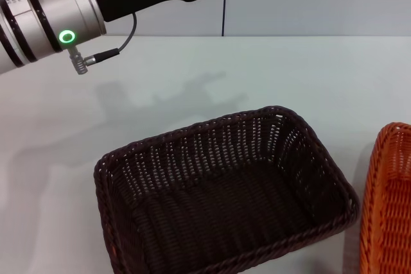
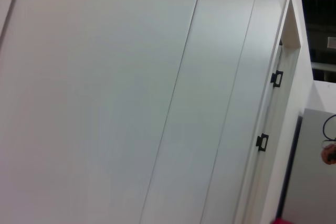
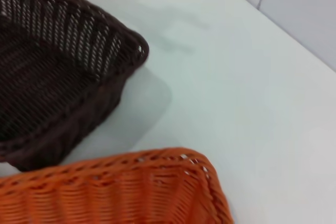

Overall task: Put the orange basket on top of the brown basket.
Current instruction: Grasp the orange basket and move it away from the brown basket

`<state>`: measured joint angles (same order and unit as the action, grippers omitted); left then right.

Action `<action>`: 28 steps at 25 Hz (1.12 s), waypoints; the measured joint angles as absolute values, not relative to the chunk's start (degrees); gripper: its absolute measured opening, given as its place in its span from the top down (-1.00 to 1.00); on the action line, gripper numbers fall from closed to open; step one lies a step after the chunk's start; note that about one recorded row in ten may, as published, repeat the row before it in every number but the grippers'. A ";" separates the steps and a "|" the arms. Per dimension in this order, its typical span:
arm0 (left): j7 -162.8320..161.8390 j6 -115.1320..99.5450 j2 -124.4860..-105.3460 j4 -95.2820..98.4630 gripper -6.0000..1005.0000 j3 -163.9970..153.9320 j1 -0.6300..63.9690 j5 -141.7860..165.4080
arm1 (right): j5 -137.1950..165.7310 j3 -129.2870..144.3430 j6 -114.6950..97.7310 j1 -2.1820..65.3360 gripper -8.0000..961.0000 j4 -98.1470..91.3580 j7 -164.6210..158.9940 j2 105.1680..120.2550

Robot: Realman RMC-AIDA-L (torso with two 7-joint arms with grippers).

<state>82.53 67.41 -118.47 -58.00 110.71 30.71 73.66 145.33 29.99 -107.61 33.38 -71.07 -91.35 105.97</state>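
Head view showed our task not begun: orange basket [image 1: 389, 203] sat on table [image 1: 192, 75] beside brown basket [image 1: 225, 190], apart, not stacked. We could not see jaws of either arm. Left arm [image 1: 51, 14] was raised far above baskets. Right wrist view looked down on orange basket's rim [image 3: 157, 158]; grasp, lift, placing all remained.

I see a white table [image 1: 192, 88] carrying 2 baskets: the brown basket [image 1: 225, 197] and, just beside it, the orange basket [image 1: 388, 210].
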 joint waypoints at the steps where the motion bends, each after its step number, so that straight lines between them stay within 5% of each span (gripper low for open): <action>1: 82.53 67.41 -118.47 -58.00 -0.72 110.62 30.72 73.61 | 145.54 30.21 -106.61 33.34 -0.05 -70.49 -91.22 105.96; 28: 82.53 67.95 -118.48 -55.26 -0.72 109.98 30.47 73.43 | 147.97 37.19 -93.55 32.95 0.04 -54.79 -89.25 108.03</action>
